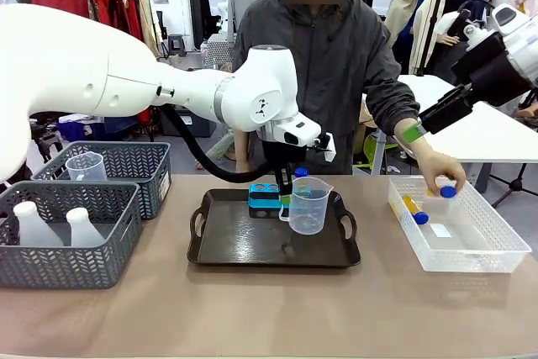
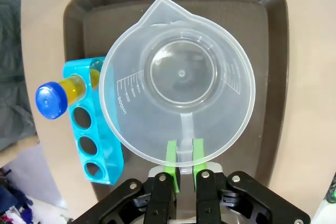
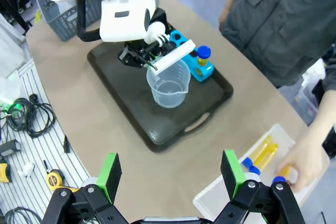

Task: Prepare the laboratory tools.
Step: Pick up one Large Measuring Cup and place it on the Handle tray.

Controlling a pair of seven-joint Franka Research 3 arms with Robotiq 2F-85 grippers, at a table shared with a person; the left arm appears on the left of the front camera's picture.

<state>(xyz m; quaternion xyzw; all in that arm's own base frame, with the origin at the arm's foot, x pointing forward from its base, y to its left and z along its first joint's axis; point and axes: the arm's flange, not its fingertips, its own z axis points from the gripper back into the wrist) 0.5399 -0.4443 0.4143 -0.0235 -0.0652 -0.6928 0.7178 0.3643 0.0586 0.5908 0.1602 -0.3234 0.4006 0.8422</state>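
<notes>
The clear measuring beaker (image 1: 308, 205) hangs upright at frame centre over the dark tray (image 1: 252, 251), its handle pinched in the left claw (image 2: 185, 157), likely for setting down beside the blue rack (image 1: 264, 199) with its one blue-capped tube (image 2: 58, 97). At right, a person's hand (image 1: 437, 172) reaches into the clear bin (image 1: 496, 245); the right claw (image 3: 170, 173) hovers spread.

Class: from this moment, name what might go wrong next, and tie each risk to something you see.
1. The left gripper pinches the beaker only by its thin handle, over the tray; it might tilt or slip.
2. The beaker hangs close beside the rack and its tube; a sideways move could knock them.
3. The person's hand is in the bin near the open right gripper; a reach there might hit it.
</notes>
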